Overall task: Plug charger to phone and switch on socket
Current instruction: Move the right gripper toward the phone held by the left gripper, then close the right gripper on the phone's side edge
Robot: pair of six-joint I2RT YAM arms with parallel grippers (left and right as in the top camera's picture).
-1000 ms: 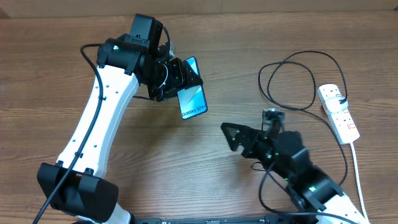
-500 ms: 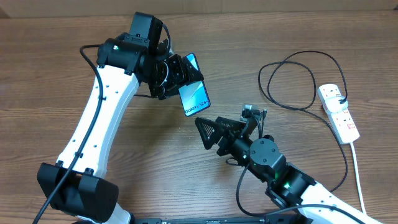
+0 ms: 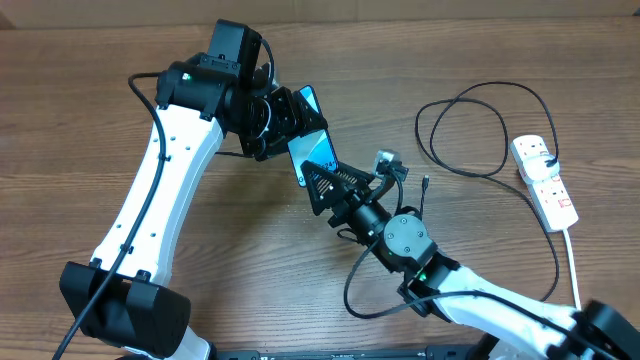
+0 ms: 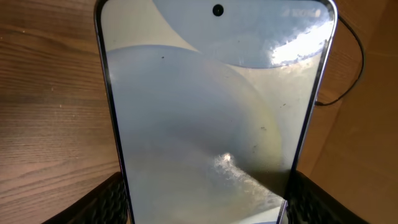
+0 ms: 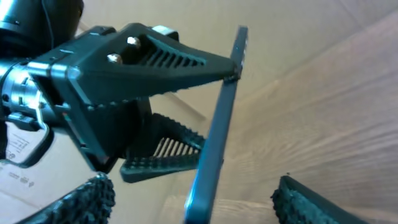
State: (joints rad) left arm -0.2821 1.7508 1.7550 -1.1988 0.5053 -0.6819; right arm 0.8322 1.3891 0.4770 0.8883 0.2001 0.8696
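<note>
1. Right gripper [image 3: 322, 185]: I read it as empty. In the right wrist view its two ribbed black fingers [image 5: 87, 199] stand apart. The lower end of the slim black-edged smartphone with the light cyan screen [image 5: 214, 137] sits edge-on between them, and I cannot tell whether either finger touches it

2. Smartphone: it is held clear of the brown wooden table [image 3: 80, 120], tilted, with its long axis running from the left arm down toward the right gripper. The lower short edge, where I expect the port, faces the right gripper. The left wrist view shows the glass face [image 4: 211, 124] filling the frame, camera hole at the top

3. Left gripper [image 3: 292, 128]: it is clamped across the smartphone's upper half, a black finger on each side

4. Long thin black charger cable [image 3: 417, 128]: it lies in loose loops on the table, well apart from the smartphone and on the right arm's side. A thin dark end [image 3: 425, 185] lies just beside the right forearm. I judge this to be the connector tip, but it is too small to confirm

5. White elongated power strip with red switches [image 3: 545, 178]: it lies at the far right, its thick white cord [image 3: 575, 260] trailing toward the front edge

6. Judgement: the phone is not plugged in yet. The connector lies to the right of the open right gripper, away from the phone, and the right arm is the nearer arm for both it and the switch
</note>
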